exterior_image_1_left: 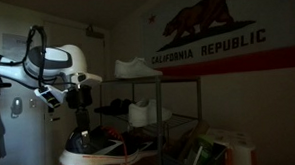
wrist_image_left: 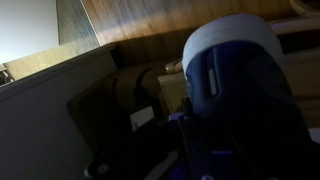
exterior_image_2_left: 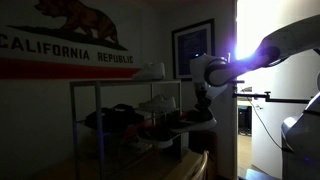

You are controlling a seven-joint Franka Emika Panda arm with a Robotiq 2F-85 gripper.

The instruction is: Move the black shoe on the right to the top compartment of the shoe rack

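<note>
In an exterior view the white robot arm (exterior_image_1_left: 42,65) is seen at the far left, bent over so that the gripper (exterior_image_1_left: 82,127) points downward. The black shoe (exterior_image_1_left: 90,150) is held just beneath it, low in the frame, with its thick white sole showing pale along the bottom. The shoe is outside the shoe rack (exterior_image_1_left: 160,102), just beside its left posts and well below the top tier. The fingers are lost in shadow, but they appear to be pressed together on the shoe's upper edge.

On the rack's top tier a white sneaker (exterior_image_1_left: 137,66) is set. A second pale shoe (exterior_image_1_left: 144,114) is seen on the middle tier, and dark shoes (exterior_image_1_left: 140,143) are seen lower down. Further right, a California Republic flag (exterior_image_1_left: 210,30) with its bear is hung on the wall.

In the opposite exterior view the flag is placed at the left and the rack in the middle. A framed picture (exterior_image_2_left: 190,45) hangs on the wall behind the rack, and the arm reaches in from the right.

In the wrist view a wooden floor (wrist_image_left: 180,15) is shown along the top. The right half is filled by the shoe's rounded end.
</note>
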